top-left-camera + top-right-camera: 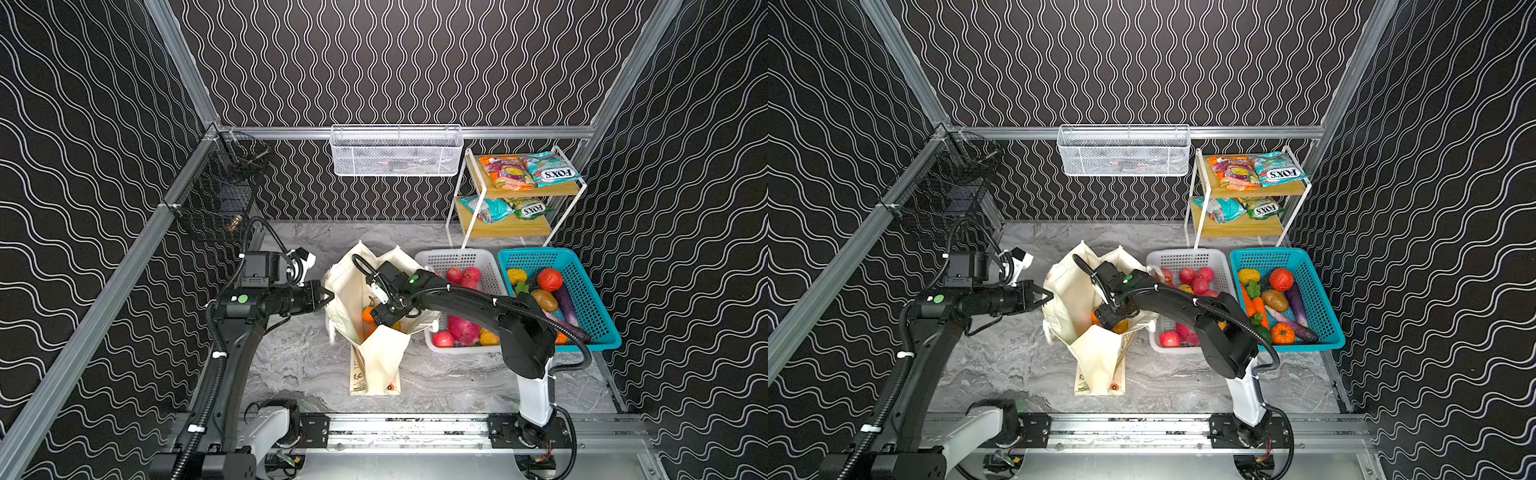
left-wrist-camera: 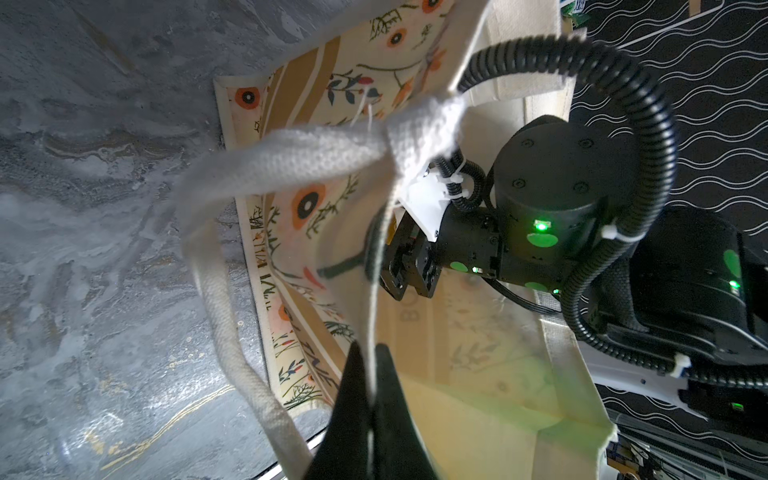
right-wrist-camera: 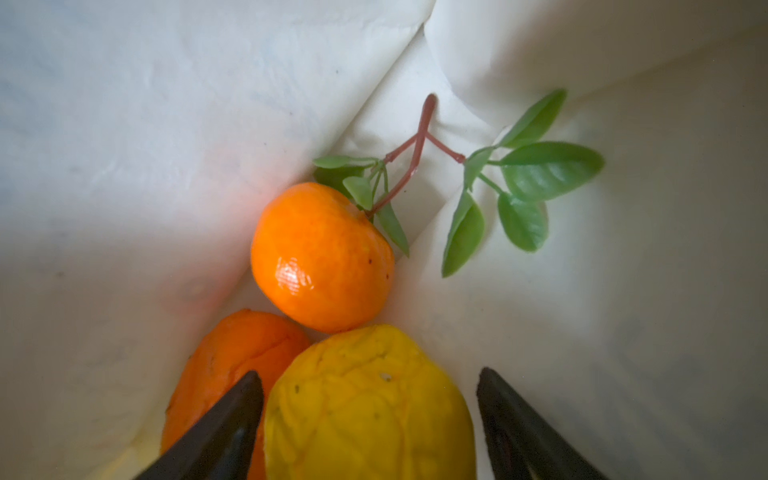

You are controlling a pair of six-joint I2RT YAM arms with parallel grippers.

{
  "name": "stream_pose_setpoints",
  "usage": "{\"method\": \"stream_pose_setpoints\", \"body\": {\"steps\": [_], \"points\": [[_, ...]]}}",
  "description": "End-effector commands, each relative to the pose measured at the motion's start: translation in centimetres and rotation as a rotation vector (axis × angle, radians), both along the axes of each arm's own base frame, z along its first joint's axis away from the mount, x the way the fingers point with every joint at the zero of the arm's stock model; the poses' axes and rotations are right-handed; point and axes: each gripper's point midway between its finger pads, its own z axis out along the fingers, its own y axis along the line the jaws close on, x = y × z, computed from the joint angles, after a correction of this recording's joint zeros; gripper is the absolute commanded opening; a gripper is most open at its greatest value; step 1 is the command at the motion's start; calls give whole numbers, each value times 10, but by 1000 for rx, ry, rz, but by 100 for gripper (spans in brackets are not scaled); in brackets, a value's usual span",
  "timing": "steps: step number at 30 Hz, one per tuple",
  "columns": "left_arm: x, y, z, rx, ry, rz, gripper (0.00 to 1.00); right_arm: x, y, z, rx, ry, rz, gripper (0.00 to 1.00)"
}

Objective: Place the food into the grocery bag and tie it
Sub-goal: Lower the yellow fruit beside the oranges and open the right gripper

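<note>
Right gripper (image 3: 369,374) spread wide inside the grocery bag (image 1: 347,299), left gripper (image 1: 328,296) clenched on the bag's rim.
A yellow fruit (image 3: 365,415) is flanked by the parted jaws, released, beside two oranges (image 3: 322,257) on the bag's bottom; the bag is stood open on the bench (image 1: 291,357).

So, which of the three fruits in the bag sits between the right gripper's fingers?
The yellow fruit, in the gap of the open right gripper. The dull orange fruit lies outside one finger; the leafy orange lies farther off.
</note>
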Motion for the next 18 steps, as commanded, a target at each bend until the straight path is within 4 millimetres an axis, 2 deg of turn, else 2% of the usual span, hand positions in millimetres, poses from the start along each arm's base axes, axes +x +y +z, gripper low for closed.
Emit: {"method": "stream_pose_setpoints", "body": {"steps": [1,6,12,16,18], "points": [[-1,-1,3,0,-20,-14,0,1,6,6,26,-5,8,86],[-2,-1,3,-1,-15,-13,0,0,9,17,56,-15,11,92],[-4,-2,1,-5,-8,-14,0,-7,17,48,96,-48,60,97],[-4,-1,1,-5,-7,-8,0,-11,24,78,114,-98,71,99],[-4,-2,1,-9,-7,-9,0,-12,25,108,158,-152,68,99]]}}
